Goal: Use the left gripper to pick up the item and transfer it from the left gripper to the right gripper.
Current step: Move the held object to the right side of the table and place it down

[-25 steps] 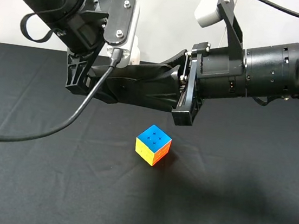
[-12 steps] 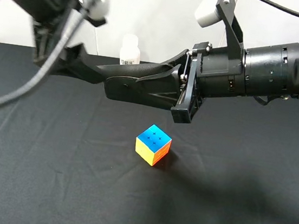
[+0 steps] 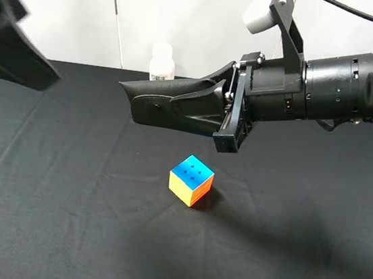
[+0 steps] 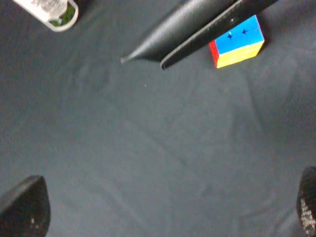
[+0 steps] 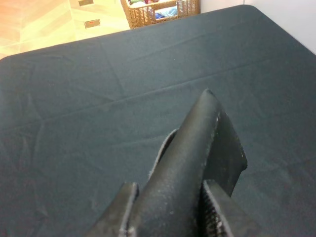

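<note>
Left pincer (image 4: 163, 210) spread wide, empty; cube (image 3: 191, 179) lies on the table (image 3: 61, 219) under the right pincer (image 3: 137, 99) (pinched together, holding a black pouch).
Best to come down clear of that arm, squaring the jaws to two flat faces.

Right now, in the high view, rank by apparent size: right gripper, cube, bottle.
1. right gripper, by far largest.
2. cube.
3. bottle, though its base is hidden behind the black pouch and it stands farther back, so cube versus bottle is unsure.
</note>
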`<state>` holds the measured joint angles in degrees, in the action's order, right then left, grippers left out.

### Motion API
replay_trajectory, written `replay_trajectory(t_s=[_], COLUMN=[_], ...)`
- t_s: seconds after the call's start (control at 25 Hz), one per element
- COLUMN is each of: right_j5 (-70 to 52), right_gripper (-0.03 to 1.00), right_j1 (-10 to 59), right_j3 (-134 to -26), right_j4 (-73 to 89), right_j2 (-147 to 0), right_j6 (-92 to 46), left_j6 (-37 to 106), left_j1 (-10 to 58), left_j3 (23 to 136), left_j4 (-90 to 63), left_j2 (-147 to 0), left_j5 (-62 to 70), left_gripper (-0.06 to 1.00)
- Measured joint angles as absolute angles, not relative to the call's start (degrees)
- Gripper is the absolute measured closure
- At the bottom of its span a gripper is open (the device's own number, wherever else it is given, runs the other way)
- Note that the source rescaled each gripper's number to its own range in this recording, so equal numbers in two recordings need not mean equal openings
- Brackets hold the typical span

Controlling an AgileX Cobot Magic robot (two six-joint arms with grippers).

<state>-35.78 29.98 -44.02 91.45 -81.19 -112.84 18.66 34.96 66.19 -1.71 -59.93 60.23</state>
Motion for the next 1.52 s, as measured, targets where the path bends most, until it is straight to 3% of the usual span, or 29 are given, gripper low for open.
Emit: replay_trajectory(t_s=[0.2,0.64,1.0,1.52], right_j5=[-35.38,-34.62,-32.81,-29.97], right_gripper=[0.96,0.96,0.96,0.97], right_j1=[29.98,29.98,29.98,29.98], right_j3=[-44.02,-44.02,-44.02,-44.02], right_j4=[91.45,91.50,91.50,91.56], right_j2=[-81.19,-81.19,-81.19,-81.25], right_j6=[-111.48,-110.47,-110.47,-108.73], left_j6=[12.19,2.99,-0.68,-2.93], left_j1=[34.96,34.96,34.96,34.96], left_j3=[62.17,40.08,31.27,28.37], left_j4=[0.44,1.84,1.84,1.84], left_j2=[-52.02,-25.57,-7.25,-2.13], left_j5=[61.67,62.22,62.48,61.10], left_gripper=[-0.06,-0.06,-0.06,-0.05])
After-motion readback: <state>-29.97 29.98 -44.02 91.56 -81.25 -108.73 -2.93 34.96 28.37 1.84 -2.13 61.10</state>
